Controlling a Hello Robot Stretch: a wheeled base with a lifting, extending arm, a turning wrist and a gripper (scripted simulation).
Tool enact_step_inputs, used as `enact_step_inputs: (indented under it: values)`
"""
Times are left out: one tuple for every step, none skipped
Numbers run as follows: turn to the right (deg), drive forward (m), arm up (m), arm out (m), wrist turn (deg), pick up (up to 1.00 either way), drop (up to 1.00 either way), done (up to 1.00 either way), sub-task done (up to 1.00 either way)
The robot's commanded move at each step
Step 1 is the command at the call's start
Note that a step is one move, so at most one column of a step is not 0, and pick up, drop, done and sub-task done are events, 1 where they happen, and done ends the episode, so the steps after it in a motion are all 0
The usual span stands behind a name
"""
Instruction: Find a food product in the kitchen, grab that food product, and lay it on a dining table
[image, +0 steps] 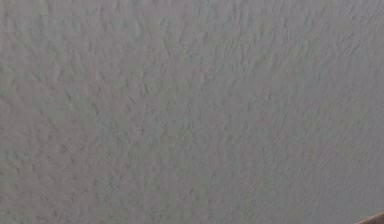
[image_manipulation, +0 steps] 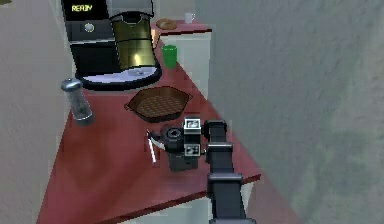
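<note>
A grey textured wall (image: 190, 110) stands close ahead. Over the dark red desk's (image_manipulation: 100, 170) near end hangs the tool (image_manipulation: 155, 146); I cannot tell its grip or whether it holds anything. Beyond, mid-desk, lies a brown ridged oval tray (image_manipulation: 158, 102); whether it is food is unclear. A silver shaker (image_manipulation: 76, 100) stands by the left edge. A black coffee machine (image_manipulation: 115, 40) and a green cup (image_manipulation: 170, 54) stand at the far end.

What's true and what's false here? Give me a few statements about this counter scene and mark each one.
1. The coffee machine stands on the red countertop. True.
2. In the arm side view, the grey shaker stands upright, left of the brown tray. True.
3. The green cup lies inside the brown tray. False: it stands upright beyond the tray, beside the coffee machine.
4. The forward view looks onto a dining table. False: it faces a grey wall.
</note>
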Motion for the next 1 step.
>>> enact_step_inputs:
  values:
    - [0.0, 0.00, 0.10, 0.00, 0.0, 0.00, 0.00, 0.00, 0.00]
